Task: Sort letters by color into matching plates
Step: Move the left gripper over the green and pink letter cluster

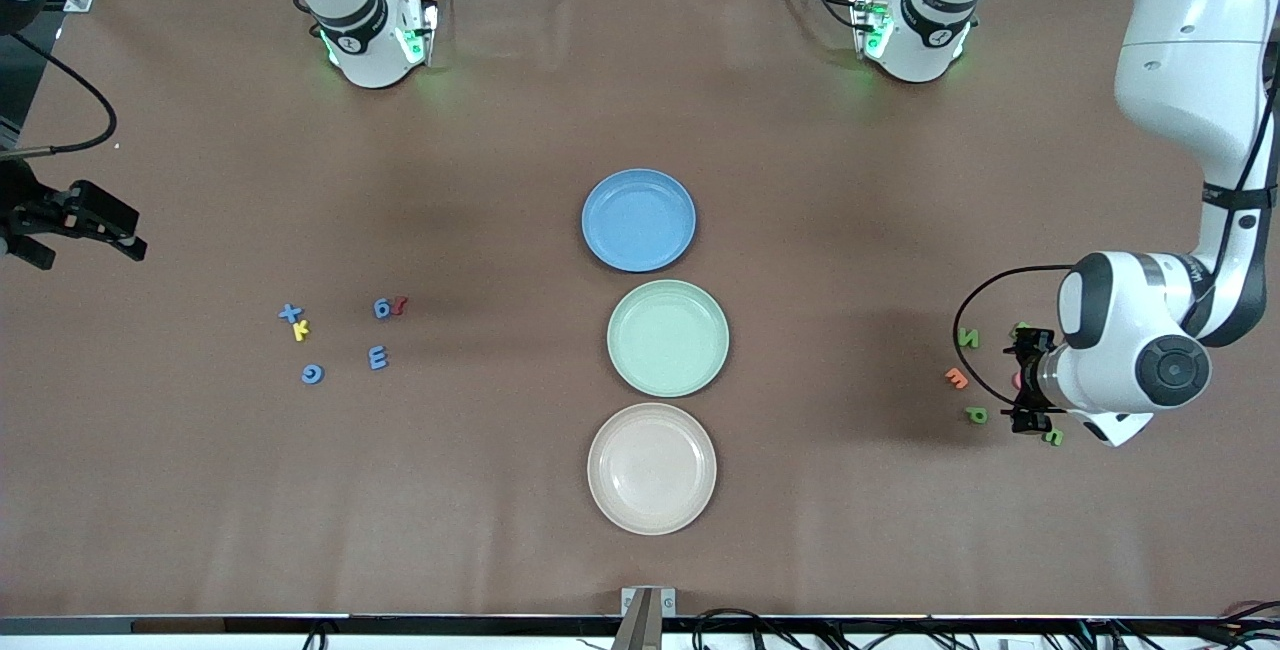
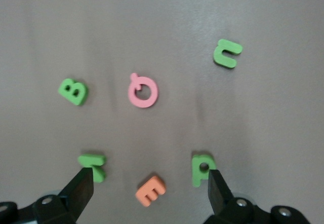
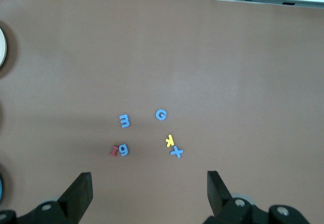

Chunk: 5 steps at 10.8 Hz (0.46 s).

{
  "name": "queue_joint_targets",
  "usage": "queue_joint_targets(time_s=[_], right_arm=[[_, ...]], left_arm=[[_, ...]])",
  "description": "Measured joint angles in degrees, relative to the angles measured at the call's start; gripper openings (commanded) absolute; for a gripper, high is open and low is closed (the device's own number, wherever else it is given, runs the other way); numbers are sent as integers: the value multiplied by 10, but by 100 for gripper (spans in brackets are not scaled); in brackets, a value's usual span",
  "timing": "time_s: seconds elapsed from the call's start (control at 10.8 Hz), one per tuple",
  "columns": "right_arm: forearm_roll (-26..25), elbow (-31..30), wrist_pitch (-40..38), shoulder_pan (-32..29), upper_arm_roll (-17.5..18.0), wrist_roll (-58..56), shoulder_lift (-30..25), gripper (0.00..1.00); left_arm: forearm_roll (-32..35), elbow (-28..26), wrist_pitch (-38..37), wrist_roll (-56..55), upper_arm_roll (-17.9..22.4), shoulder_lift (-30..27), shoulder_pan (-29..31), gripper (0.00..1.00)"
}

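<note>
While left end effector (image 2: 150,183) hovers wide over pink letter (image 2: 143,91), right end effector (image 3: 149,191) waits wide.

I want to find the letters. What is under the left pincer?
Under the open left pincer lie a pink letter, an orange letter and four green letters. The pincer's fingers cover parts of two green ones.

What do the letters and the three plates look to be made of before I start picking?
The letters, such as the pink Q and the green P, look like soft matte foam: thick cut edges, no shine. The blue plate, green plate and cream plate look like hard plastic with a satin, faintly speckled finish, possibly a fiber blend; soft highlights show on their rims.
</note>
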Motion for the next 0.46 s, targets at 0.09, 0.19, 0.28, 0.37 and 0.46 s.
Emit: queue_joint_targets(time_s=[0.09,0.19,0.28,0.37,0.46], right_arm=[[0,0,-1,0,0,0,0,100],[0,0,-1,0,0,0,0,100],[0,0,-1,0,-1,0,0,100],[0,0,-2,0,-1,0,0,100],[0,0,-2,0,-1,0,0,100]], left_arm=[[5,0,19,-12,0,8,-2,100],[7,1,30,-18,1,15,-3,100],[7,1,35,-21,1,18,-5,100],[7,2,43,-22,1,19,-6,100],[7,3,57,-22,1,19,-6,100]])
